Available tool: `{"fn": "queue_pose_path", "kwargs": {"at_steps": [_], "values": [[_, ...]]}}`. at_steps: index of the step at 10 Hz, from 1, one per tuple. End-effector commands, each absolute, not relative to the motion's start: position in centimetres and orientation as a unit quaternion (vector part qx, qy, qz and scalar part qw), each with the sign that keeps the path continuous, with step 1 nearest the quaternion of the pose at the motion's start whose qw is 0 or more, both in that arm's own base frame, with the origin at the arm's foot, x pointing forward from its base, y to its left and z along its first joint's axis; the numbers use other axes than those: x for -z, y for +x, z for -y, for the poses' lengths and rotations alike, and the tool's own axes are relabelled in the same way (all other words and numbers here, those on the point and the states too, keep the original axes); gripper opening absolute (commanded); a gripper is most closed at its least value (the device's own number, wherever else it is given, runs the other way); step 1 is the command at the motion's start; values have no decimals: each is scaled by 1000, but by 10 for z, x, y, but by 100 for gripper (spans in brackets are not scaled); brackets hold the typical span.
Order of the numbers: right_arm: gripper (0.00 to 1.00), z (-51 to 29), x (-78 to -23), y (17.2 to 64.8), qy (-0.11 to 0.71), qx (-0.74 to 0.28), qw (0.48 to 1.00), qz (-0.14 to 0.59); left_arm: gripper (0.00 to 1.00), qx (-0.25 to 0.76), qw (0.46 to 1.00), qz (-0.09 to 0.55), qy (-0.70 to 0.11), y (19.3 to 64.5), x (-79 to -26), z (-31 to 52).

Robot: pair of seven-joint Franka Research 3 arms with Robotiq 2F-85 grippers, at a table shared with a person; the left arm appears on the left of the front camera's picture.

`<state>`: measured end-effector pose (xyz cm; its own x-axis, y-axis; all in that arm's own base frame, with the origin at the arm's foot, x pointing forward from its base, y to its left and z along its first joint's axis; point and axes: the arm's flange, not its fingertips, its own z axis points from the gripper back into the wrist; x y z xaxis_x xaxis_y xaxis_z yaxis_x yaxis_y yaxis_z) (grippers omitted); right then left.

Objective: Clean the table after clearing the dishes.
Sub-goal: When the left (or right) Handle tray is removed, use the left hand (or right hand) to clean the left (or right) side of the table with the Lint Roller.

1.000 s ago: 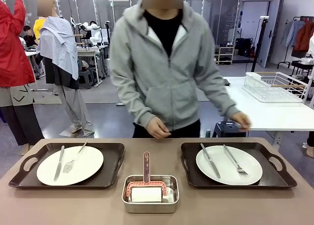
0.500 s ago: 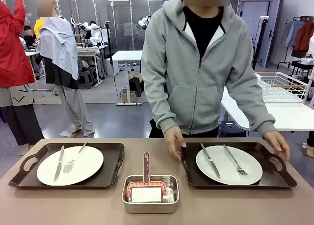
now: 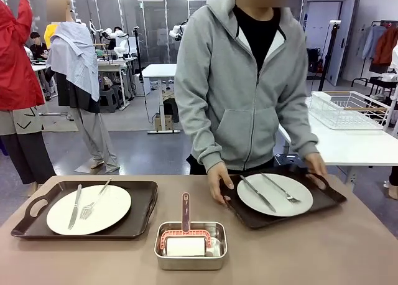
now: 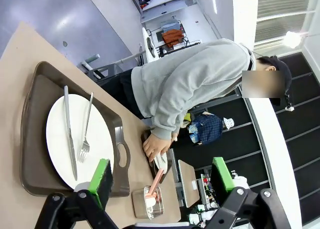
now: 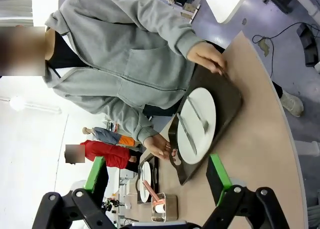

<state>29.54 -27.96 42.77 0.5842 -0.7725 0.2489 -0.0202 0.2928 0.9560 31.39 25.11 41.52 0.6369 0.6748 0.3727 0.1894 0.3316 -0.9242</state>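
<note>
Table (image 3: 93, 260): brown, tray (image 3: 144, 201) at left side.
Left gripper (image 4: 161, 178): wide apart, holding nothing.
Right gripper (image 5: 156, 175): wide apart, holding nothing.

Tray (image 3: 245, 218) right of the steel pan (image 3: 190, 262): lay flat and square a second ago, now turned askew and raised, its outer end swung up and away from the pan. Plate (image 3: 275, 194), knife (image 3: 257, 193) and fork (image 3: 280, 188) have gone with it. The person has stepped from behind the pan to behind this tray. Hand nearer the pan (image 3: 217, 182), free before, now grips the near handle, and the other hand (image 3: 315, 165) grips the outer handle. Tray probably clear of the table (image 3: 348, 247), not certain from the front.
</note>
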Motion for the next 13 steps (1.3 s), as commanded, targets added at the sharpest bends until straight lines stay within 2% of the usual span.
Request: {"fn": "queue_pose_path", "kwargs": {"at_steps": [1,13], "values": [[100,281,-431,294,537,268,709,369,100,-168,708,397,-559,314,-418,-256],[100,281,-431,294,537,268,709,369,100,-168,708,397,-559,314,-418,-256]]}}
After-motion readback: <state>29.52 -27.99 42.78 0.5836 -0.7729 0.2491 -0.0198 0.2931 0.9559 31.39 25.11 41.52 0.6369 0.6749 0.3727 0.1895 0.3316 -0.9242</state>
